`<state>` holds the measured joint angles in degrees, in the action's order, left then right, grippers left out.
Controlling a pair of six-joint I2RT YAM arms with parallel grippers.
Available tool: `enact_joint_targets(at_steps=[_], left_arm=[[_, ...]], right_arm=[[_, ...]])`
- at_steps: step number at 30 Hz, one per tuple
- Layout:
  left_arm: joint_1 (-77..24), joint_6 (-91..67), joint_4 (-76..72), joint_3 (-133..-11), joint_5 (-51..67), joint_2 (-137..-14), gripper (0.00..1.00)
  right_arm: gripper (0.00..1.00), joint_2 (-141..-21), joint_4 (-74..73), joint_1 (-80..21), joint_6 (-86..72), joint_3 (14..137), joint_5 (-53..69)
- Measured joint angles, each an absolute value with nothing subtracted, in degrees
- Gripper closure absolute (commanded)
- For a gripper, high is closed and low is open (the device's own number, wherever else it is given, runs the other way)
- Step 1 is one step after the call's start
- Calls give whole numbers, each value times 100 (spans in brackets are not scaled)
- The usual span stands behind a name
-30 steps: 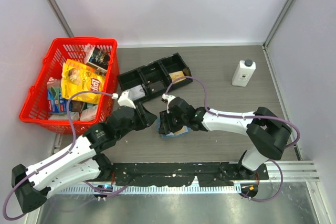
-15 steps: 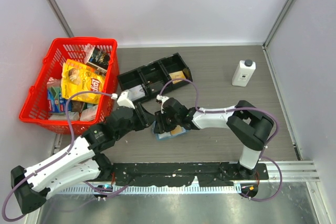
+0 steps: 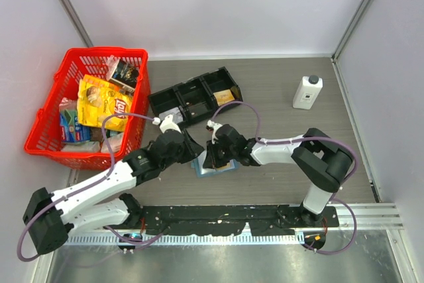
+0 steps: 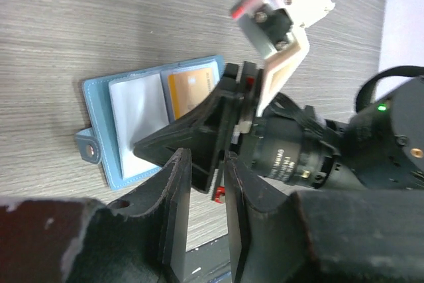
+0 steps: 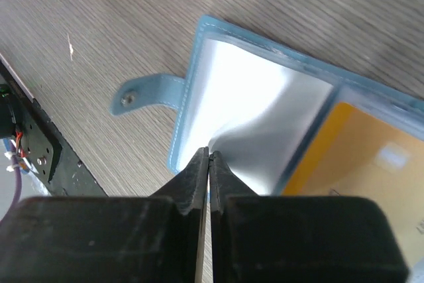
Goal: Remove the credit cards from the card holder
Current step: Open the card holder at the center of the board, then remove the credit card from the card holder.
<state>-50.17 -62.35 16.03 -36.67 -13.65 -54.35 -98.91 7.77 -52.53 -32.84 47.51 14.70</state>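
Note:
The light-blue card holder lies open and flat on the table, its snap strap sticking out to one side. A whitish credit card fills one half and an orange credit card the other. My right gripper is shut on the whitish card's near edge, which puckers at the fingertips. My left gripper hovers just left of the holder. It is narrowly open with nothing between its fingers, and the right gripper shows beyond them.
A red basket full of snack packs stands at the left. A black three-compartment tray lies behind the holder. A white bottle stands at the back right. The arms' black mounting rail runs along the near edge.
The right gripper has shut on the whitish card's edge. The left arm has moved right, closer to the holder, and its jaws have narrowed.

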Motion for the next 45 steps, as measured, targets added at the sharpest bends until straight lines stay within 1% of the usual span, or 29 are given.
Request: enact_joint_targets(at_steps=[1, 2, 9, 13, 15, 16, 21, 29, 34, 38, 41, 45], left_arm=[[-5017, -6287, 1599, -3677, -1369, -5542, 72], [-5017, -6337, 1599, -3704, -1372, -5675, 73], [-5017, -6678, 1391, -3813, -1433, -6329, 77], [-5017, -6702, 1247, -4027, -1437, -6785, 83], [-5017, -6694, 1157, -4106, -1435, -7041, 89], [-5011, -6685, 1116, -4121, -1437, -7157, 90], [-4917, -6532, 1009, -4073, -1387, -7526, 91], [-4709, -6182, 963, -3780, -1216, -7607, 93], [-4648, -6077, 954, -3573, -1105, -7618, 92], [-4635, -6049, 945, -3492, -998, -7699, 92], [-4619, -6031, 915, -3489, -913, -7734, 92], [-4602, -5977, 834, -3494, -836, -7734, 88]], right_arm=[[98, -9856, 849, -5194, -3345, 4648, 1538], [99, -9826, 919, -5137, -3400, 4552, 1603], [99, -9786, 1302, -4847, -3538, 4246, 1925], [99, -9620, 1363, -4718, -3627, 4112, 2021], [99, -9522, 1372, -4681, -3662, 4082, 2025], [99, -9494, 1374, -4670, -3708, 4080, 2025], [99, -9343, 1500, -4665, -3911, 3900, 2025], [97, -8956, 1201, -4582, -3935, 3876, 1778], [94, -8689, 1035, -4115, -3870, 3865, 1800], [93, -8626, 899, -3752, -3721, 3863, 1841], [93, -8626, 797, -3658, -3629, 3830, 1911], [93, -8641, 751, -3583, -3540, 3747, 1988]])
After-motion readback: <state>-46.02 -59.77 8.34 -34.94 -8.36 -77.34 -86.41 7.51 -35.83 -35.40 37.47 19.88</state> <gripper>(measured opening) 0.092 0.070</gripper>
